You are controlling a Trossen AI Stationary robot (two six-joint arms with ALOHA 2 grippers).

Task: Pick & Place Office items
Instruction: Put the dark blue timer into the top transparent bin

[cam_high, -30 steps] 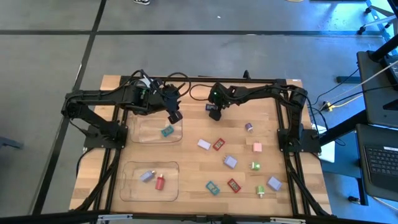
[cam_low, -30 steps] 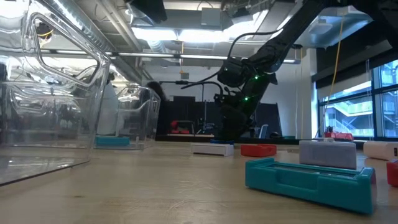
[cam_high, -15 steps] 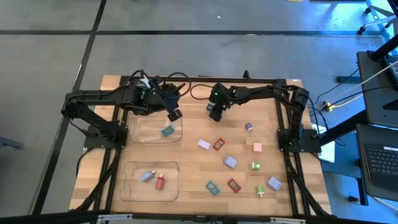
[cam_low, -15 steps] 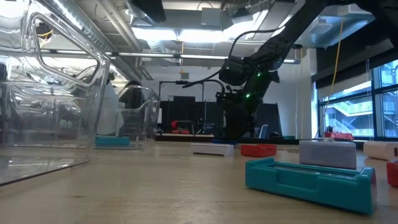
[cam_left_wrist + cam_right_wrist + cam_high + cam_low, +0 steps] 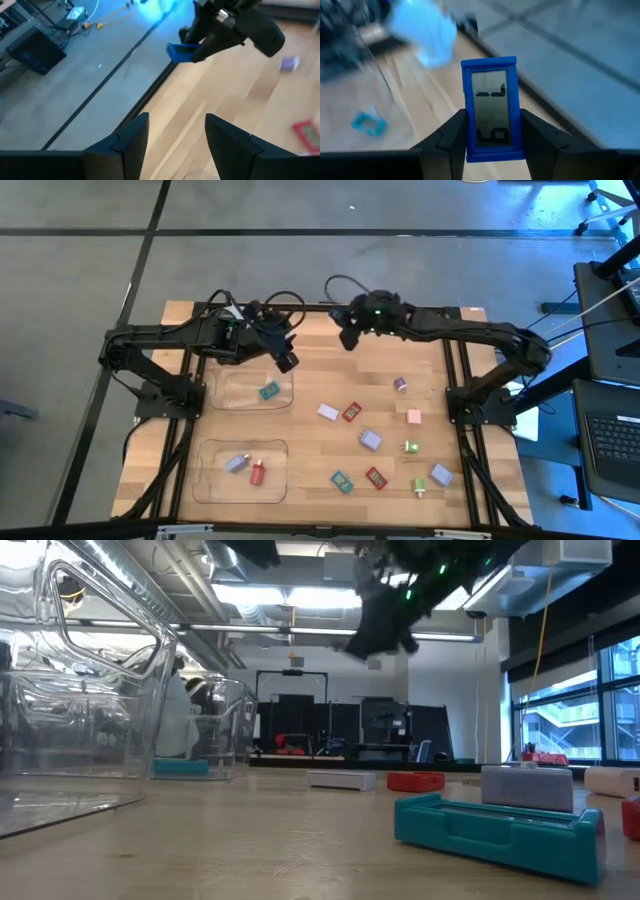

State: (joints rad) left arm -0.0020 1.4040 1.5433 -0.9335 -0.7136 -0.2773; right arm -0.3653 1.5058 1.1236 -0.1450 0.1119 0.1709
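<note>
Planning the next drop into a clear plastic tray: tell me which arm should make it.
Left, after a handover from the right. The right gripper is shut on a blue-framed rectangular piece with a grey face, held aloft. The left gripper is open and empty by the clear tray holding a teal piece.

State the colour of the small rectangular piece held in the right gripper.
Blue frame with a grey centre; the small rectangular piece in the right gripper shows best in the right wrist view.

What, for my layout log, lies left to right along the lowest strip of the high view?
Lavender piece → red piece, both inside the clear tray → teal piece → red-framed piece → green piece → second lavender piece.
</note>
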